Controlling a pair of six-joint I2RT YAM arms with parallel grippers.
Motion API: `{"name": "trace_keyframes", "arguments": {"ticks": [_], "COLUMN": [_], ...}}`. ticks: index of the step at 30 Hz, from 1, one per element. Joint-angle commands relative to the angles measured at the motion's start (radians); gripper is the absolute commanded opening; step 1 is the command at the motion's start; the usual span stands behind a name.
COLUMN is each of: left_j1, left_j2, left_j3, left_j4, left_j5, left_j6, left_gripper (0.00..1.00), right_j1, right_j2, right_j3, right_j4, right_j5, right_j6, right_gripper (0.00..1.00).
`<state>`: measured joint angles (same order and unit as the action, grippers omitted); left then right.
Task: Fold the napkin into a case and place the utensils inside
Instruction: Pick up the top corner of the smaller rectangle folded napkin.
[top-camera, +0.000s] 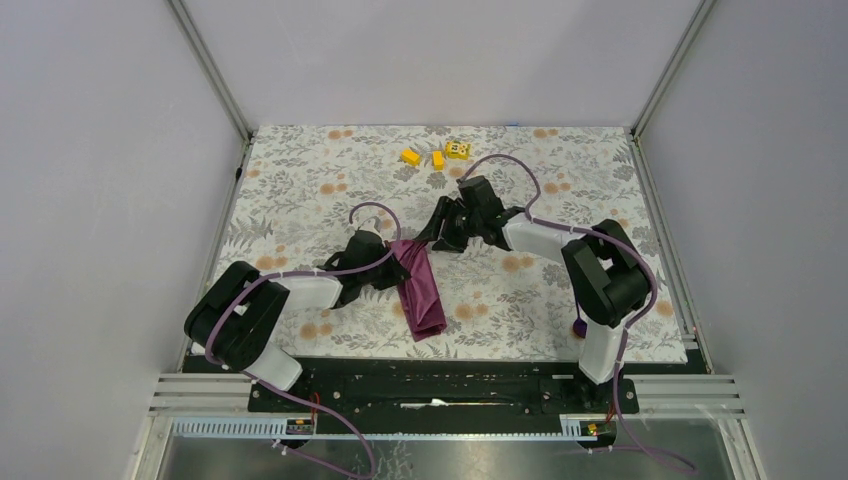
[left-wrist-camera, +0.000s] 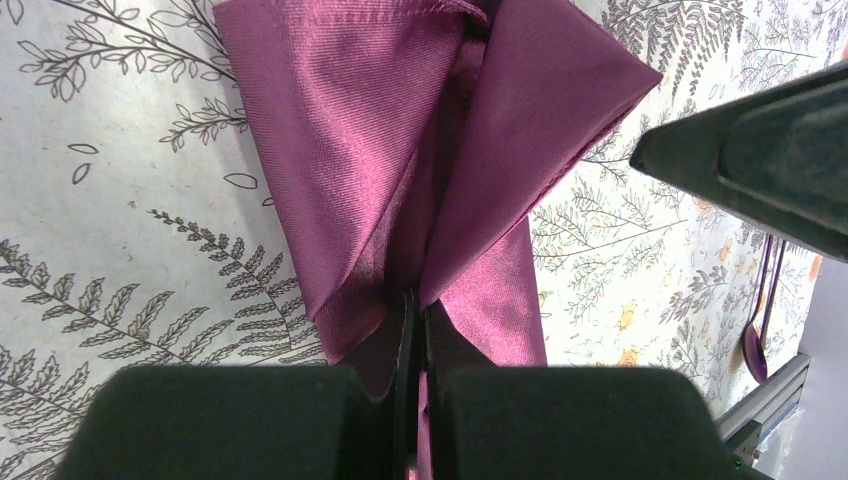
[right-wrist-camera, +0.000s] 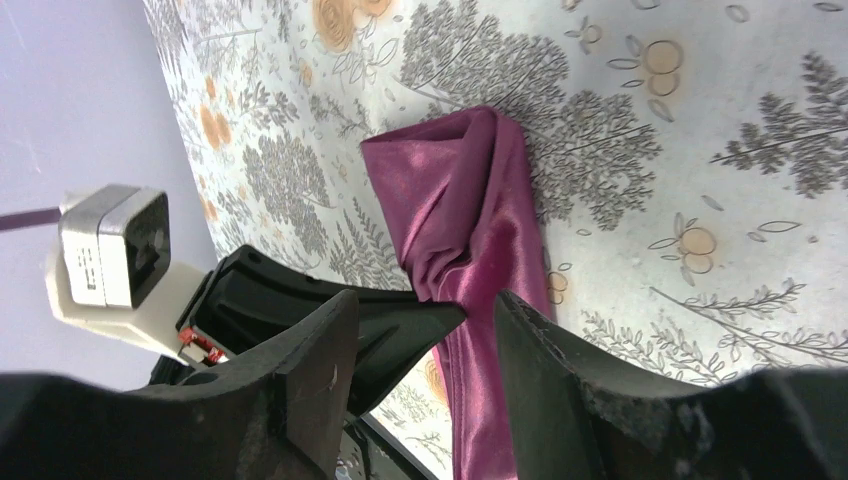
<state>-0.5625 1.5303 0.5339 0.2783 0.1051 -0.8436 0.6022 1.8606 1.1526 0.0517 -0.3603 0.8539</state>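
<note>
Napkin (top-camera: 422, 290) at mid-table on the tablecloth (top-camera: 300, 180), gathered into a narrow plum strip. Long axis far to near, the near end leaning a little right toward the front edge. Folding not finished by the look of it: in the left wrist view, two flaps turned inward and meeting along a dark middle seam, with the right flap's corner poking out loose.

Pinched at the far end, on its left side, by the left gripper (left-wrist-camera: 415, 335), jaws clenched on the cloth right at that seam.

Just beside that same far end, on its right, the right gripper (right-wrist-camera: 425, 305): jaws apart, nothing between them, cloth only glimpsed past the gap. Clear of both fingers (right-wrist-camera: 520, 340) as far as can be told.

Left arm nearer, then, already in contact and fit to anchor. Right arm a close second, a short reach leftward to the loose flap. Probably next: pressing or tucking that flap across the strip's width, not along its length, so as not to drag the cloth out of the left jaws.

Spoon (left-wrist-camera: 757, 345) well apart, off to the right near the front edge, with a second thin handle beside it, maybe the fork (left-wrist-camera: 775, 270). Closer to the right arm's base. Cannot tell which end of the strip would take them.

Yellow blocks (top-camera: 437, 155) at the far side, well apart from everything.
</note>
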Motion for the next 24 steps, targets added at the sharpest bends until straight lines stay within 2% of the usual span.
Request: {"name": "trace_keyframes", "arguments": {"ticks": [1, 6, 11, 14, 20, 24], "left_j1": [0.002, 0.002, 0.001, 0.001, 0.001, 0.001], "left_j2": [-0.01, -0.008, -0.005, -0.007, -0.01, -0.012], "left_j3": [-0.02, -0.02, -0.019, -0.023, -0.026, -0.025], "left_j4": [-0.045, -0.043, -0.041, -0.039, -0.037, -0.037], "left_j5": [0.014, 0.014, 0.02, 0.017, 0.016, 0.017], "left_j6": [0.005, 0.003, 0.001, 0.0, 0.0, 0.001], "left_gripper": [0.0, 0.0, 0.0, 0.0, 0.0, 0.0], "right_j1": [-0.018, -0.02, -0.018, -0.018, -0.011, 0.001], "right_j2": [0.015, 0.061, 0.103, 0.106, 0.122, 0.112], "right_j3": [-0.024, -0.008, 0.022, 0.026, 0.034, 0.041], "right_j4": [0.121, 0.159, 0.166, 0.17, 0.174, 0.178], "right_j5": [-0.034, -0.055, -0.08, -0.076, -0.082, -0.081], "right_j6": [0.078, 0.088, 0.091, 0.087, 0.079, 0.074], "right_gripper": [0.59, 0.6, 0.46, 0.42, 0.13, 0.01]}}
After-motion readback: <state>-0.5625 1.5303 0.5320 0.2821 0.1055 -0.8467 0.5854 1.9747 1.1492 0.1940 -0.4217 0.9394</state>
